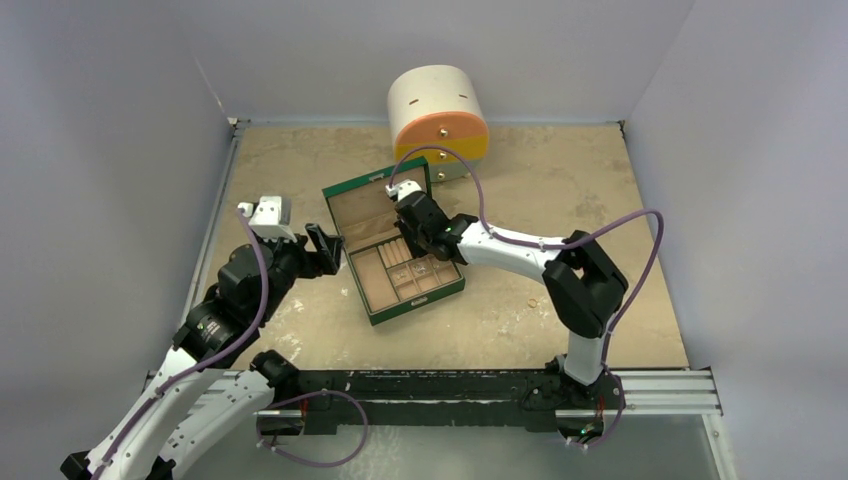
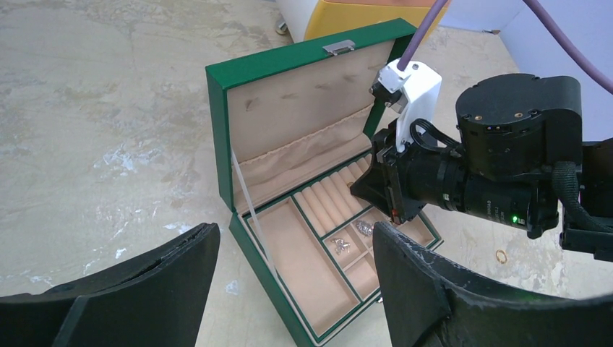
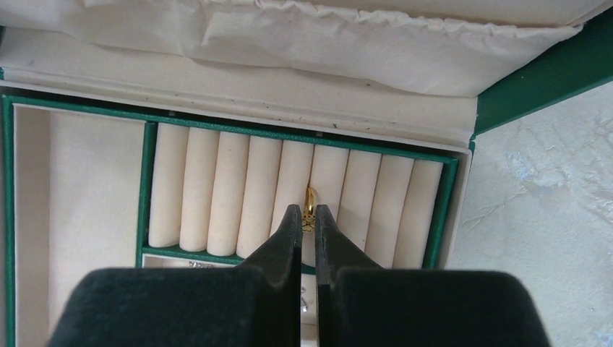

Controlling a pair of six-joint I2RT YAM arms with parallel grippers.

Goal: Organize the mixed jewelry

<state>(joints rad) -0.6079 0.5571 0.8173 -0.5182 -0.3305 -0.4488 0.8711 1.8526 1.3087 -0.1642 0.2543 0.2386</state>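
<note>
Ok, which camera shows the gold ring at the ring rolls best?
The right wrist view: the gold ring sits between the fingers of the right gripper, in a slot of the ring rolls. In the top external view that gripper hides it, and in the left wrist view only a bit of it shows at the fingertips.

Plain pale grey walls [image 1: 100,100] close me in on the left, far and right. My table [image 1: 560,180] is mottled tan, scuffed white in patches. A black rail [image 1: 430,383] runs along its near edge. The light seems even, perhaps from overhead.
</note>
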